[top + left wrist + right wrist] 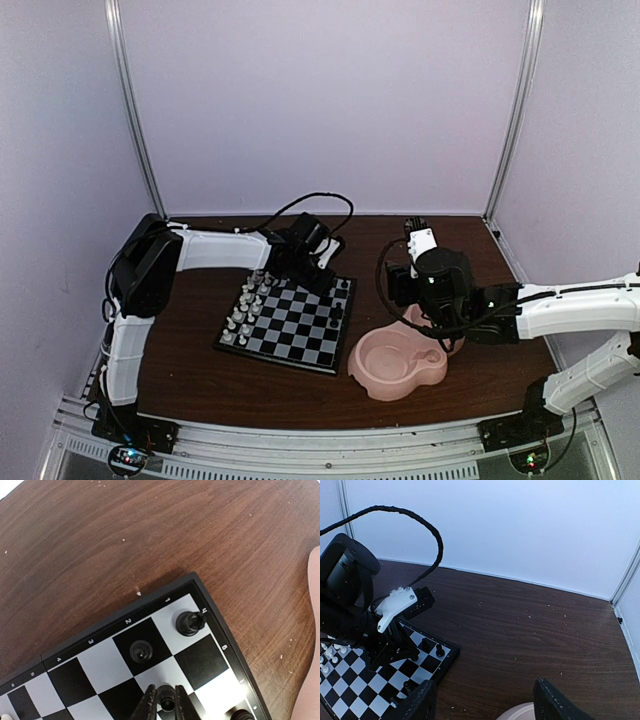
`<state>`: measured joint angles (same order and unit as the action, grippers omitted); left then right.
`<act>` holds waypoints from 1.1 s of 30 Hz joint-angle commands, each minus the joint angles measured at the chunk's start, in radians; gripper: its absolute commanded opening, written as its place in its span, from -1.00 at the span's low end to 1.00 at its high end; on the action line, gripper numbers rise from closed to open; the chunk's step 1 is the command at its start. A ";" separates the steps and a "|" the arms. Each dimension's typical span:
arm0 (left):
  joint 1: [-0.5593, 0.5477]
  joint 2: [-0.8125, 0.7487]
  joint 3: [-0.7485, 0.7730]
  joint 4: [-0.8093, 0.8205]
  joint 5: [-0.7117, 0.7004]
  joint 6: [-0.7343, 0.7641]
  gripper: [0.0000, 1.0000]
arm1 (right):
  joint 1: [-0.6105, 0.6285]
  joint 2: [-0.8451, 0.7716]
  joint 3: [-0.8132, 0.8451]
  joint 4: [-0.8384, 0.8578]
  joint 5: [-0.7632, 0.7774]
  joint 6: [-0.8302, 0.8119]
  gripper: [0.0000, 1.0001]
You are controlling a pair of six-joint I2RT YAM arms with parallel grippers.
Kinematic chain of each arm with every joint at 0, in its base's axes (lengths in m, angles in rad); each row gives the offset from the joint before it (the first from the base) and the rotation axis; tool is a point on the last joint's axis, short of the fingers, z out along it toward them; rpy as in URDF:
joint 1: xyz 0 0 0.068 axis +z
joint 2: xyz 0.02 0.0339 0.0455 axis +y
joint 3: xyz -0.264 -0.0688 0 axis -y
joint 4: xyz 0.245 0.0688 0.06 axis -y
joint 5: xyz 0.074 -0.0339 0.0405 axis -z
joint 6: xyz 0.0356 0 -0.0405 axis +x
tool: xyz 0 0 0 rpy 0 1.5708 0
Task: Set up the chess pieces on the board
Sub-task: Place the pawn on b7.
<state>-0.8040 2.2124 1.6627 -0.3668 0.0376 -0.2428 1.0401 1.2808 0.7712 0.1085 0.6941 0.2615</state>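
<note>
The board lies mid-table with white chess pieces lined along its left edge. My left gripper reaches over the board's far right corner, its fingers pressed on both sides of a small black pawn. Beyond it, a black piece stands on the corner square and another on the neighbouring dark square. My right gripper hangs open and empty above the pink dish, its fingers wide apart.
The pink double-bowl dish sits right of the board, its rim just under the right gripper. A black cable loops above the left wrist. Bare brown table stretches behind, with white walls close around.
</note>
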 commanded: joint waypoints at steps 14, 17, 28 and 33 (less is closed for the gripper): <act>0.003 -0.023 -0.020 0.041 0.012 0.006 -0.62 | -0.006 -0.001 0.023 -0.016 -0.011 -0.005 0.37; 0.003 -0.023 -0.020 0.042 0.013 0.004 -0.67 | -0.006 -0.001 0.023 -0.018 -0.011 -0.005 0.37; 0.002 -0.026 -0.037 0.035 0.021 -0.001 -0.61 | -0.006 -0.006 0.025 -0.023 -0.013 -0.004 0.37; 0.002 -0.026 -0.045 0.033 0.018 -0.001 -0.60 | -0.006 -0.009 0.025 -0.023 -0.015 -0.004 0.38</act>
<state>-0.8040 2.2120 1.6367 -0.3603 0.0460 -0.2432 1.0401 1.2808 0.7738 0.1005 0.6838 0.2607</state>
